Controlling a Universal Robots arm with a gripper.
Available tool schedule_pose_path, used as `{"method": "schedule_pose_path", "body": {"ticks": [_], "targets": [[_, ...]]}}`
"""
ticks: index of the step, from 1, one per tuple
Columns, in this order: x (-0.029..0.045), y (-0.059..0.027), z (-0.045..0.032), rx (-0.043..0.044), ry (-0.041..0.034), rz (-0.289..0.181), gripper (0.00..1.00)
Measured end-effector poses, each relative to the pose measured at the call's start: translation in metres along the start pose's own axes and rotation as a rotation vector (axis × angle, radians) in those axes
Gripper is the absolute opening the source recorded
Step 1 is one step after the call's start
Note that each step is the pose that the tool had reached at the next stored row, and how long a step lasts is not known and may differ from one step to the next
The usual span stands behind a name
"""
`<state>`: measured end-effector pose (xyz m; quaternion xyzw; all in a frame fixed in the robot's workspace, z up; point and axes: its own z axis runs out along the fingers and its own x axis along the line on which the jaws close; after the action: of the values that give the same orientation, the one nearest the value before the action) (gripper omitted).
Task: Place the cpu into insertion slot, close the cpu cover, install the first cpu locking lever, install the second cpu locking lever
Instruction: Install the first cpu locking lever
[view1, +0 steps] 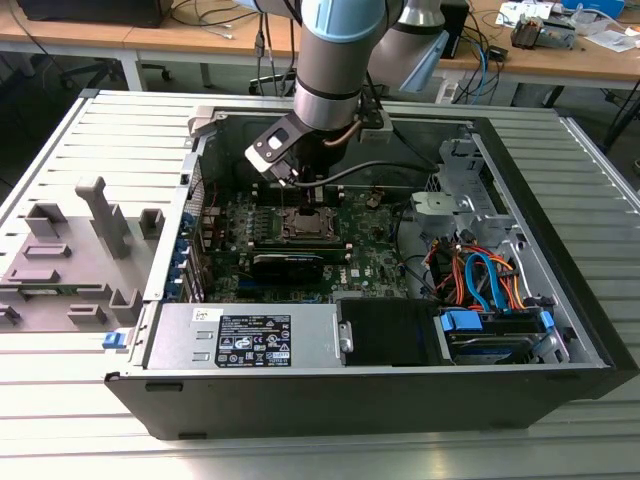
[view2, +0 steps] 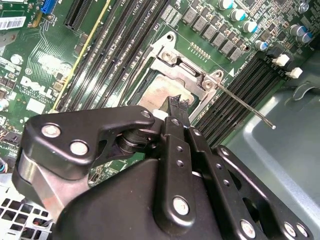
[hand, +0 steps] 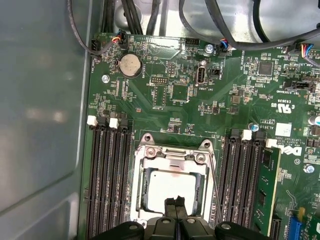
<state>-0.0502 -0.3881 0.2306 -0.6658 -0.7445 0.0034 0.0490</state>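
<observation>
The small square silver-grey cpu (hand: 167, 187) lies in the window of the silvery metal cpu cover (hand: 172, 152), between two banks of black memory slots (hand: 107, 175) on the green motherboard (hand: 150, 100).

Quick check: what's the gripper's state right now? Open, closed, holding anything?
Gripper: shut, fingertips together with nothing visible between them, positioned at the cpu, which sits in its socket.

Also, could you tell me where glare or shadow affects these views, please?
First wrist view: the cpu top glares pale, nearly washed out, and the case wall carries soft light patches. Second wrist view: the gripper looms dark across the foreground, with the cover metal bright behind it. Exterior view: the case interior is dim beside the bright table.
</observation>
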Motion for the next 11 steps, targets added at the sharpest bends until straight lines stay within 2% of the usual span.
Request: {"method": "schedule_pose_path", "body": {"ticks": [11], "targets": [[0.0000,0.0000,0.0000,0.0027,-0.0028,-0.040,0.11]]}}
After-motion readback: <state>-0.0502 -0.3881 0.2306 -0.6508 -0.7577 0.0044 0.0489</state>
